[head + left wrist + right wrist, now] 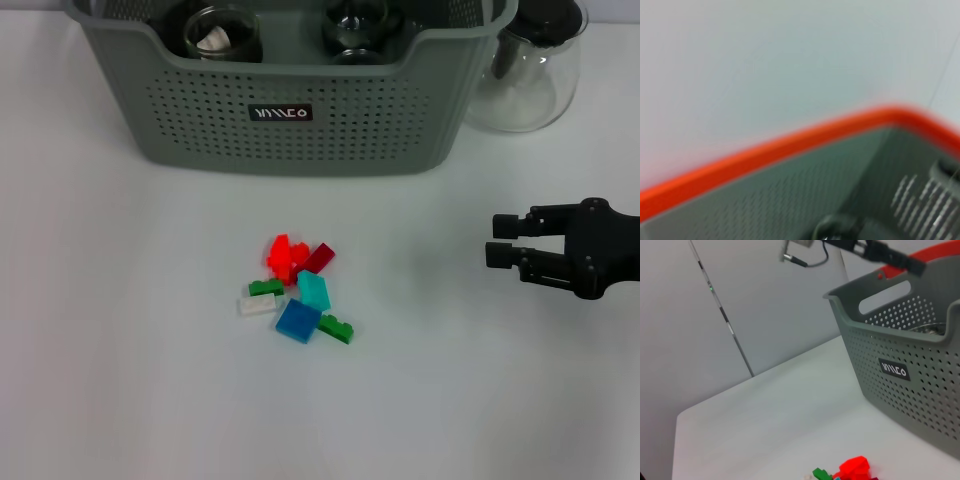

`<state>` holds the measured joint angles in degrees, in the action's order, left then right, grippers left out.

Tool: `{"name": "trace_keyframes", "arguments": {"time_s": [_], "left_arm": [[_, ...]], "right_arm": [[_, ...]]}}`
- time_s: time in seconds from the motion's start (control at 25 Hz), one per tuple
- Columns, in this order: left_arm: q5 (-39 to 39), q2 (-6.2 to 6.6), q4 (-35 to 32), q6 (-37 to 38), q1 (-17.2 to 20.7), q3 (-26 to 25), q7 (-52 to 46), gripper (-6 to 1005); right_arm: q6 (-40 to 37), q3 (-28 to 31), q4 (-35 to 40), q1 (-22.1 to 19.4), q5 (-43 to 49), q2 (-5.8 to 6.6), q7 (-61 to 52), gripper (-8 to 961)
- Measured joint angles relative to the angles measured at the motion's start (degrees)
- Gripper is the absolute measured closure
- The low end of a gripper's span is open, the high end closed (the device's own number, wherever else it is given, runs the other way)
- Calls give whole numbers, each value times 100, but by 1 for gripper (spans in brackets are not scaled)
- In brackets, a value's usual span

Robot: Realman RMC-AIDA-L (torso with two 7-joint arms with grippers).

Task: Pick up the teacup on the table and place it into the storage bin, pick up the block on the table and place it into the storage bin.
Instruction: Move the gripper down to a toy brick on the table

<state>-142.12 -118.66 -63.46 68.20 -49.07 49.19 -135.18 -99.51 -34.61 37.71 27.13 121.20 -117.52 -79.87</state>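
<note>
Right of frame centre, the right gripper (500, 240) hangs spread and empty; the blocks (296, 288), light, rigid and small, probably need pinching across flat sides.

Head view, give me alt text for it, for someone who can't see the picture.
A small pile of coloured blocks lies on a white table in front of a grey-green perforated storage bin holding glass teacups. The right gripper, open, hovers over the table to the right of the pile; a glass teapot stands beside the bin.
</note>
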Motion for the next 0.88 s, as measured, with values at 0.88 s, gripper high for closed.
{"name": "trace_keyframes", "arguments": {"time_s": [0.88], "left_arm": [[3172,-354,2013,3296,3336,-1135,8051,362]], "right_arm": [[-31,43,0,41,-23,-15,-47,529]]}}
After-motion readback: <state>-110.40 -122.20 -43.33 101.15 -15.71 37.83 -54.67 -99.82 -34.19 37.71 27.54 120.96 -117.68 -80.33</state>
